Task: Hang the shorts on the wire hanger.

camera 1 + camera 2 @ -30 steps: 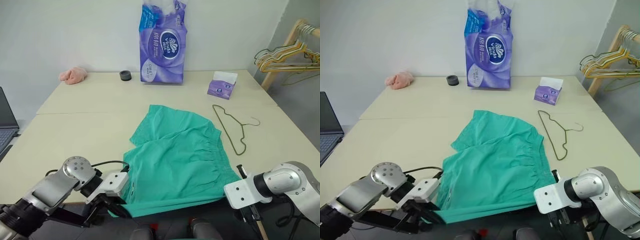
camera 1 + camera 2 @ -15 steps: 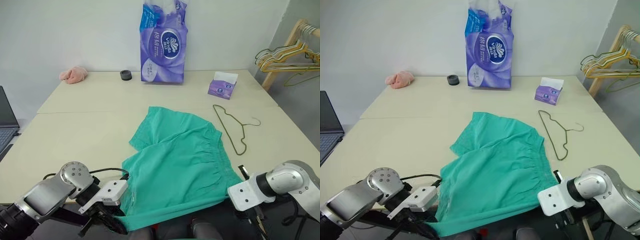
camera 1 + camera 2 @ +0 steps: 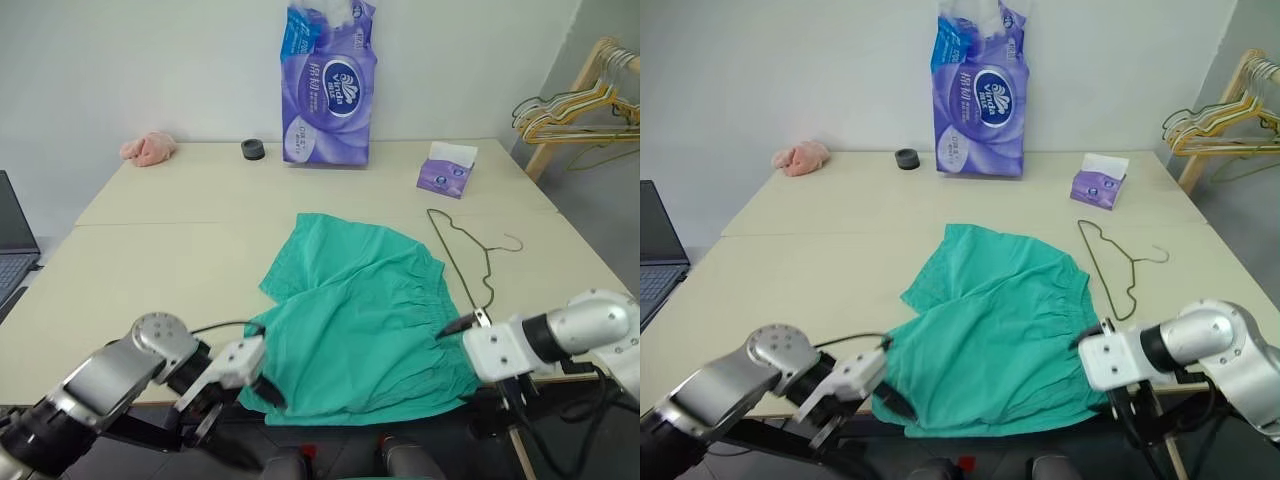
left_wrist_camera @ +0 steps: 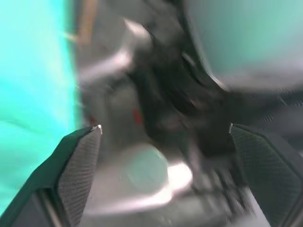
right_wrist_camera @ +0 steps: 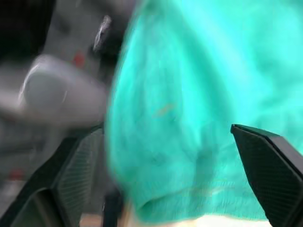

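Two task items lie apart: the shorts (image 3: 365, 310) spread at the table's (image 3: 180, 220) near edge, the wire hanger (image 3: 465, 255) just beyond their waistband. Left gripper (image 3: 240, 400) and right gripper (image 5: 165, 156) flank the near hem, fingers spread wide, holding nothing. Step: garment laid out; next likely requires fetching the hanger. Beyond: tissue pack (image 3: 328, 80), wall, hanger rack (image 3: 575, 100).
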